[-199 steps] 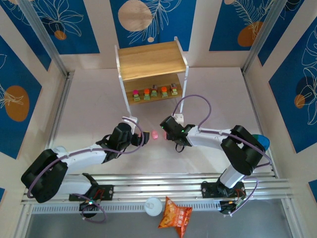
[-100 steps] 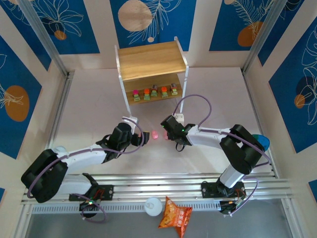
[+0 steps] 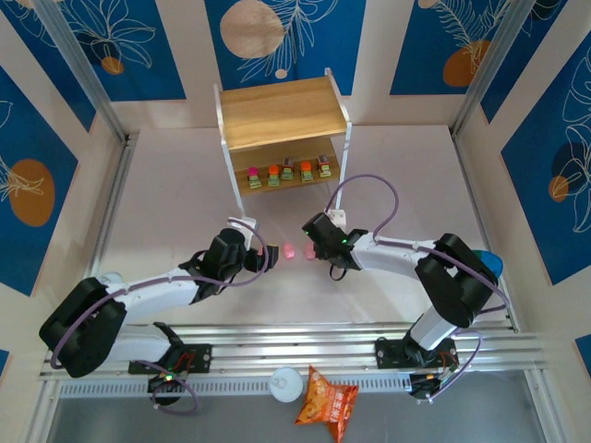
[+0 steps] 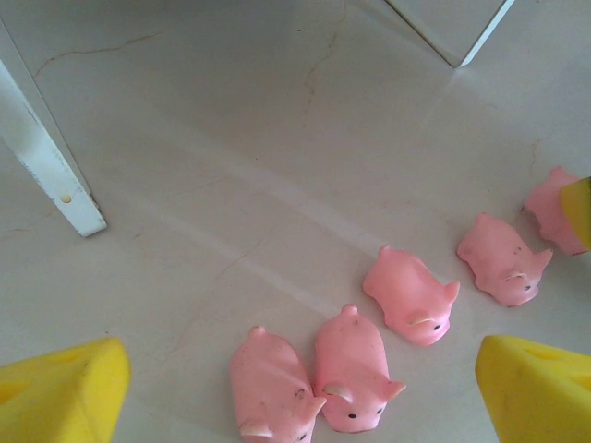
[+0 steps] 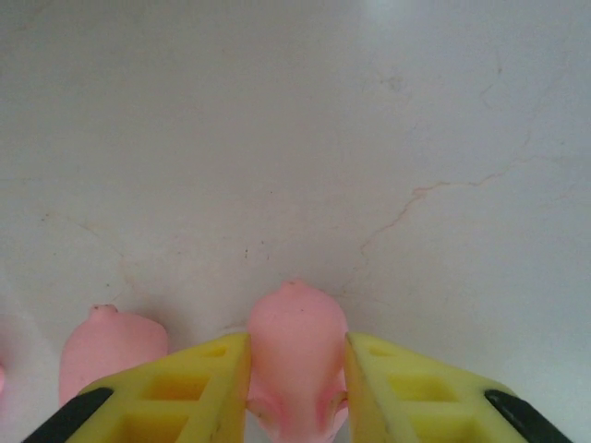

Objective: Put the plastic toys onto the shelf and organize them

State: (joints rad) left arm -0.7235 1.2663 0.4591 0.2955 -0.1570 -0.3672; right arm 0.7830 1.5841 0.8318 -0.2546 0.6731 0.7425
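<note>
**A:** Room around the right hand [image 5: 297, 355]?
**B:** Bare white counter [image 5: 295, 111] from 9 round to 3. A second pink pig [image 5: 111, 346] sits just beside it at 8.
**A:** Its grip?
**B:** Closed on a small pink plastic pig [image 5: 294, 314], both flanks against the fingers. Its long axis runs 12–6, nubbed end at 12.
**A:** Left hand [image 4: 295, 397]?
**B:** Spread wide, empty. The two-tier wooden shelf [image 3: 277, 111] is well apart at 12.

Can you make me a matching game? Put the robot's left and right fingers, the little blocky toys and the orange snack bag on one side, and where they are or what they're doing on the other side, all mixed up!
1. left fingers
2. right fingers
3. blocky toys
4. snack bag

A. on the lower board of the shelf
B. wide open above pink pigs
C. lying at the very near edge
D. squeezing one pink pig

Pairs: 1-B, 2-D, 3-A, 4-C
</note>
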